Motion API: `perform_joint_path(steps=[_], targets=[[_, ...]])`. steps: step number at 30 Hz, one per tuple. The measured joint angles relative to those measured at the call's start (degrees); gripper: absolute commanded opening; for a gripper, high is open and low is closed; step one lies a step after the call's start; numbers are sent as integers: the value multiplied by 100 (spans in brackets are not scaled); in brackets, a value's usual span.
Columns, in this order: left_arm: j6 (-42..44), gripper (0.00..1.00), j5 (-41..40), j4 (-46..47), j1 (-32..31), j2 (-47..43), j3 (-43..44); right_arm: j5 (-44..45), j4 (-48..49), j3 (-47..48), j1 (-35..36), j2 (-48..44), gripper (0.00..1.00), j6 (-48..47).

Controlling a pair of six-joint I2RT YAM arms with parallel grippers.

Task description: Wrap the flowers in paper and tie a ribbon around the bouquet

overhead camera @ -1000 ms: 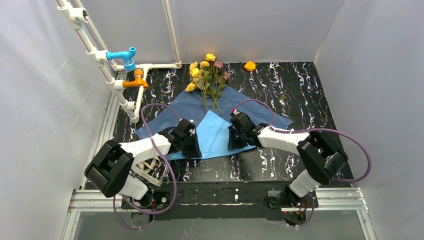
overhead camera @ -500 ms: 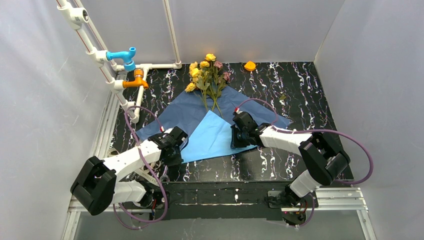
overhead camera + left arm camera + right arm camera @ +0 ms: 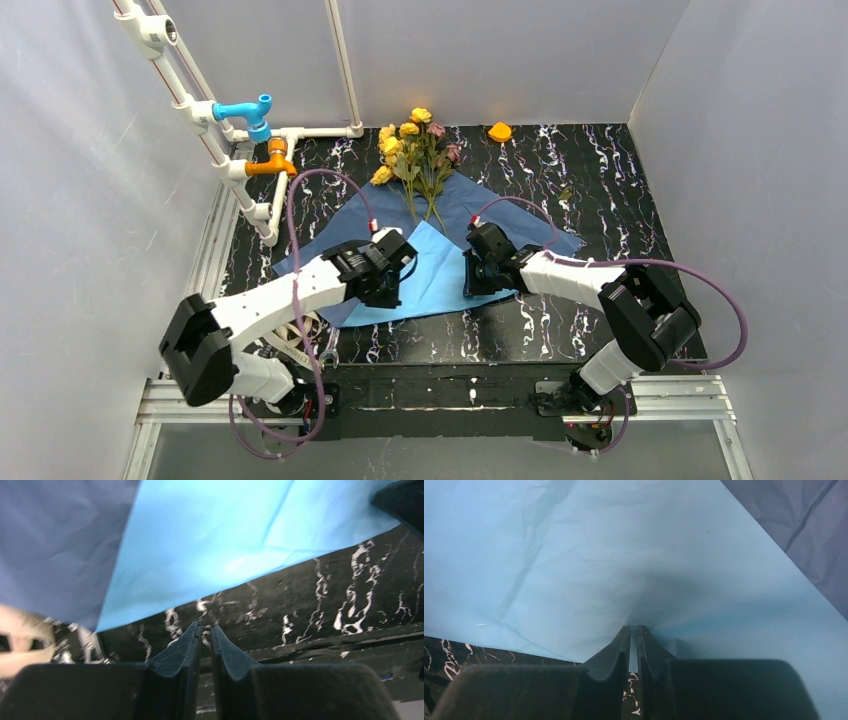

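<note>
Fold stage rn: right gripper (image 3: 634, 629) presses on folded paper (image 3: 440, 275), left gripper (image 3: 206, 626) nearly closed & empty, nxt prob slide right gripper along the fold.

You count one paper (image 3: 350, 225), one bunch of flowers (image 3: 410, 150), two valves (image 3: 245, 108), one orange object (image 3: 499, 131), one left hand (image 3: 205, 627), one right hand (image 3: 633, 628).

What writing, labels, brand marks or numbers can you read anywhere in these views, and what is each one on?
No text reads in any view.
The paper, the flowers, the blue pipe fitting and the orange pipe fitting show no print.
The left arm and the right arm show no legible marking; anything on them is too small to tell.
The white veins on the table are pattern, not writing.
</note>
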Motion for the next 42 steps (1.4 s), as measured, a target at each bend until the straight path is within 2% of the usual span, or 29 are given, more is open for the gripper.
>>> perform_joint_path(steps=[7,12,22,36,42], targets=[[173,7,713,1368,-17,1311,-109,-2,-122,39,-4,-2,22,2],[181,3,748,1779,-13,1784,-413,2,-398,68,-4,-81,26,-4],[142,3,776,2122,20,1611,-660,474,-1309,125,-164,-415,27,-260],[103,2,820,2203,26,1572,-726,909,-1770,129,-1342,-391,26,-669],[103,2,837,2216,37,1567,-734,1401,-2122,133,-1515,-387,26,-675]])
